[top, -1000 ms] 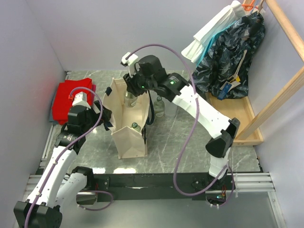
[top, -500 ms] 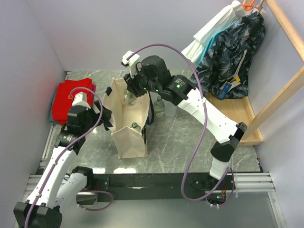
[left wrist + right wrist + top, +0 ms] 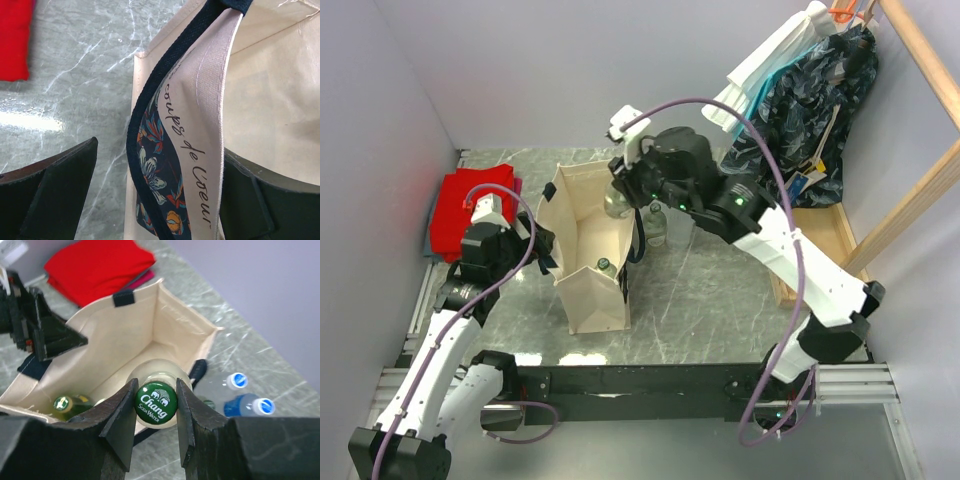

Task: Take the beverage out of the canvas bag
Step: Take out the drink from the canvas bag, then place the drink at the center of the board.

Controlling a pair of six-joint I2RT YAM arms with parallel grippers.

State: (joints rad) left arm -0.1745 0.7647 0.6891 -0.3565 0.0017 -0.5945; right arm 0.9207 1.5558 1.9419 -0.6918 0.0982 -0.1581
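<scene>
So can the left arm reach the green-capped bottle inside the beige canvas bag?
Probably not: the left gripper straddles the wall of the canvas bag and must withdraw before reaching the green-capped bottle.

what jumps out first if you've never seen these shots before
The right gripper is clamped on a green-capped Chang soda bottle, held over the open canvas bag mid-table. The left gripper straddles the bag's left wall, and a bright red folded cloth lies at the far left.

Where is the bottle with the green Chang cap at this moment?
In the right wrist view, the green-capped bottle is gripped by the right gripper above the open canvas bag, with blue-capped bottles to its right.
</scene>
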